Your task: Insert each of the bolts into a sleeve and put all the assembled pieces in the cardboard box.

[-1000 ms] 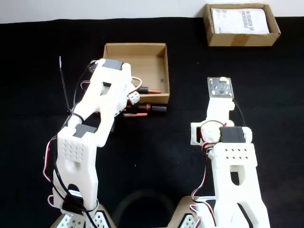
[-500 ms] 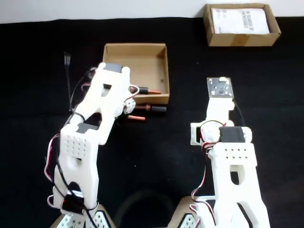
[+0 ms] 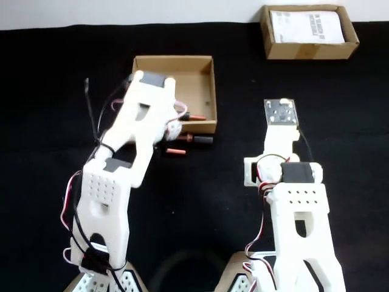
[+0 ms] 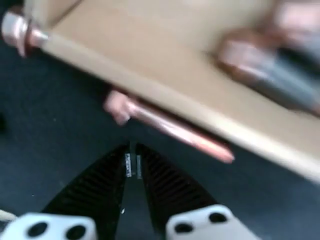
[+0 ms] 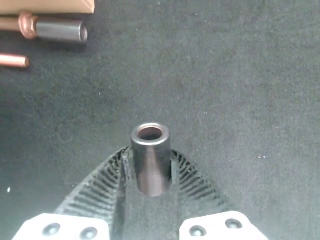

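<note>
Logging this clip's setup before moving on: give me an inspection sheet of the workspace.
Surface: black-covered table.
Job's things: cardboard box holds two assembled pieces; third assembled piece and bare bolt lie outside its front wall; one sleeve gripped.
Clutter: second box holding a printed sheet.
Grippers: left tool shut, empty, by the bare bolt; right tool shut on the sleeve.
Cables: wires along both arms.
Surroundings: pale strip beyond the table.

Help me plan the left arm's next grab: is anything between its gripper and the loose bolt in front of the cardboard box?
Nothing visible. In the left wrist view, only bare black table lies between the left gripper and the bolt. The cardboard box wall runs just behind the bolt. The gripper is shut.
</note>
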Action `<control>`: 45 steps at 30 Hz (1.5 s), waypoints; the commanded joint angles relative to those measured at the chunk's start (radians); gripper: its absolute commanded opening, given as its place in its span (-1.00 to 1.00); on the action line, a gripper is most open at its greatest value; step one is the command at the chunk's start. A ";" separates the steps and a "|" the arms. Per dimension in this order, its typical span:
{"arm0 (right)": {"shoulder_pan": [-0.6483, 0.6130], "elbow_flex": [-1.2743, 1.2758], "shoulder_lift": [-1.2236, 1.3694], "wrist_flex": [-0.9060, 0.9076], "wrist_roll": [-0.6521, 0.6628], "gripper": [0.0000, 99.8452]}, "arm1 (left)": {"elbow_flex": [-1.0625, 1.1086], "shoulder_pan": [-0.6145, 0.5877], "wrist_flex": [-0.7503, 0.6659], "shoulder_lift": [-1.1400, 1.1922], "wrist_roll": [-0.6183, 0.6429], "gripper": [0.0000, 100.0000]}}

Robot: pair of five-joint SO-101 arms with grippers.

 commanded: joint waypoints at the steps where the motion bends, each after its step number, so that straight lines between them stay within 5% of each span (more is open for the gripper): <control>1: -0.004 -0.010 -0.024 -0.012 0.021 -0.99 | -0.111 0.031 0.021 -0.162 0.006 -0.98; 11: -0.004 -0.010 -0.027 -0.012 0.015 -0.99 | -0.008 0.031 0.015 -0.236 0.074 -0.56; 30: 0.035 -0.010 -0.024 -0.012 0.021 -0.99 | 0.338 0.013 -0.195 -0.236 0.072 -0.56; 38: 0.035 -0.010 -0.024 -0.005 0.021 -0.99 | 0.461 -0.097 -0.344 -0.236 0.072 -0.56; 45: 0.035 -0.010 -0.024 -0.008 0.021 -0.99 | 0.530 -0.151 -0.420 -0.236 0.064 -0.85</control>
